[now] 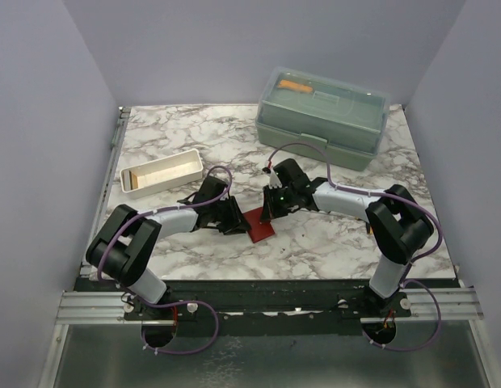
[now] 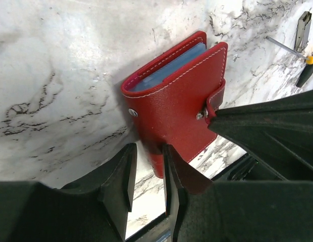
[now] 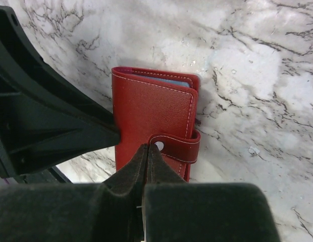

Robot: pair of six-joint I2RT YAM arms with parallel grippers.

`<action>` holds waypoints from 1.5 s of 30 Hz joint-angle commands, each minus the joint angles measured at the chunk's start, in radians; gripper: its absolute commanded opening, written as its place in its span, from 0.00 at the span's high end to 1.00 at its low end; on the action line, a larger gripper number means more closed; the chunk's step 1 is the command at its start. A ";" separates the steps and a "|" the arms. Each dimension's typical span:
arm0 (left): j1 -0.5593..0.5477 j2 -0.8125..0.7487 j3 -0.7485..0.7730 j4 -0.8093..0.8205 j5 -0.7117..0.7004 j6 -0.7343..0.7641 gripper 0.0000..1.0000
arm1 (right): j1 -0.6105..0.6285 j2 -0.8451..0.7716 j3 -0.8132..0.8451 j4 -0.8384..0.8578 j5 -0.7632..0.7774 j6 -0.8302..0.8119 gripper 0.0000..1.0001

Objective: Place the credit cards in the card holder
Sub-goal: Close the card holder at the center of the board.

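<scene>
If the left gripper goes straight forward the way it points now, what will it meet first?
Probably the card holder: its red cover lies directly ahead of the left gripper, near edge at the jaws' tips. Depth is unclear.

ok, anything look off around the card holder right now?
Nothing stands out. The card holder lies closed on the table, its strap wrapped across the open edge. No spill or damage is visible.
</scene>
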 commanded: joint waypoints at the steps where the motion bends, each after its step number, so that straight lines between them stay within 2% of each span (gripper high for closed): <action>1: 0.001 0.026 0.011 0.001 -0.043 -0.001 0.67 | -0.003 -0.009 -0.031 0.023 -0.054 0.003 1.00; 15: 0.001 0.030 0.017 0.003 -0.038 0.000 0.68 | -0.004 -0.040 -0.059 0.045 -0.036 0.027 1.00; 25: 0.001 0.026 0.014 0.003 -0.034 0.003 0.69 | -0.005 -0.051 -0.051 0.055 -0.094 0.031 1.00; 45: 0.001 0.006 0.014 0.000 -0.030 0.006 0.70 | -0.005 0.051 -0.027 0.048 -0.086 0.052 1.00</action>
